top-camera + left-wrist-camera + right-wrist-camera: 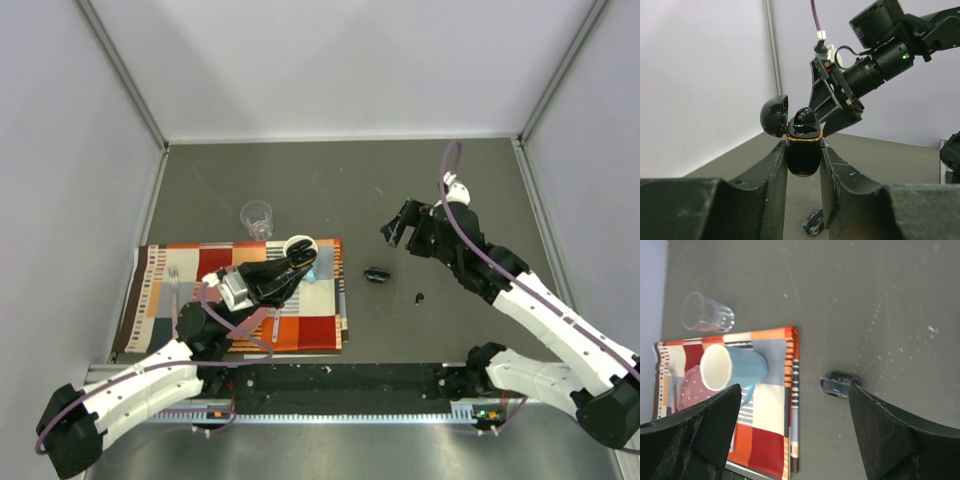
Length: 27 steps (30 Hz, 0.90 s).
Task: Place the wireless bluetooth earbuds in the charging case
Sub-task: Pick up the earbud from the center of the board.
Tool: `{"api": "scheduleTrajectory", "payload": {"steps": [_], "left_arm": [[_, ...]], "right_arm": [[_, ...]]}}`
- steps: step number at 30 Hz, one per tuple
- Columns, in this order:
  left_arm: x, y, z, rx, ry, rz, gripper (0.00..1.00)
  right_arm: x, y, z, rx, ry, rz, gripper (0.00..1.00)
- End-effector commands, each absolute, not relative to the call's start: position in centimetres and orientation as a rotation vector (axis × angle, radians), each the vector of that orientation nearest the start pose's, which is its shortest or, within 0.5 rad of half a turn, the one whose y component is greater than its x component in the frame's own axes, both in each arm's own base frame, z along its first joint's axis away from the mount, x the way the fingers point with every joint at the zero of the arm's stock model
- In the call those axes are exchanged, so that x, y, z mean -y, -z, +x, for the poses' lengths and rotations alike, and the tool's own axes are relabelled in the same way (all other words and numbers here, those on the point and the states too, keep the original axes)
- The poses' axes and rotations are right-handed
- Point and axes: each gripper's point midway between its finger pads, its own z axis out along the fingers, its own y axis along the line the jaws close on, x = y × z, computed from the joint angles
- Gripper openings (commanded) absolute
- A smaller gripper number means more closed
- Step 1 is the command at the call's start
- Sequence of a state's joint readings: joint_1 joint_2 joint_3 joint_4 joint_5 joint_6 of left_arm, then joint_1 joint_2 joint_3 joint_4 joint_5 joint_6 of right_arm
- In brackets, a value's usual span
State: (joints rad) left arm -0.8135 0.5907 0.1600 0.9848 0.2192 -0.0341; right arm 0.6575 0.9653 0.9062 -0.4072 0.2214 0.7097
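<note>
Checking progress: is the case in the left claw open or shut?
Open. The case, gripped by the left claw, has its lid swung back and an earbud sitting in it.

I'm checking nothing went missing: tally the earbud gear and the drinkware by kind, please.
Black oval charging case: 1 (open in the left gripper).
Tiny black earbuds: 2 (one in the held case, one loose on the table).
Clear glass tumbler: 1
Blue mug: 1
Total: 5
</note>
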Motion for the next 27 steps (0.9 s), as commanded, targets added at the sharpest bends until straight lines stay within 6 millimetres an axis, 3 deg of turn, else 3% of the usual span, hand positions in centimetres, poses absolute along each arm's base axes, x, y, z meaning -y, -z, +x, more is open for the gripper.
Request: {"api": "scheduleTrajectory", "payload": {"steps": [1,5,7,11,13,17,21,27], "left_arm": [[22.4,-32.2,15.8,-0.831,0.872,0.575,0.0],[22.4,-32.5,15.9,-0.83,0.865,0.575,0.0],[22.5,-32.8,15.8,-0.83,0.868,0.579,0.0],[22.2,-33.0,15.8,-0.829,0.878,0.556,0.0],[22.0,-33.1,15.8,-0.824,0.878,0.542,0.0],[21.4,-33.0,15.7,-0.82,0.866,0.528,0.0],[21.0,-32.5,15.6,-0.835,0.853,0.525,0.0],[20.5,-32.7,16.1,-0.851,0.8,0.517,0.0]], "right_arm": [[-17.5,-20.6,26.2,-2.208,-0.619,0.289,0.89],[-16.8,-20.2,26.6,-2.221,-0.616,0.387,0.94],[-16.9,-20.5,26.6,-2.221,-0.629,0.388,0.99],[-17.1,-21.9,27.0,-2.197,-0.667,0.37,0.99],[-16.9,-21.3,27.2,-2.205,-0.66,0.416,0.99],[-16.6,-17.7,26.9,-2.304,-0.608,0.527,0.99],[-16.5,-15.6,26.7,-2.394,-0.539,0.512,0.98],[-13.9,-13.6,25.2,-2.468,-0.337,0.471,0.89]]}}
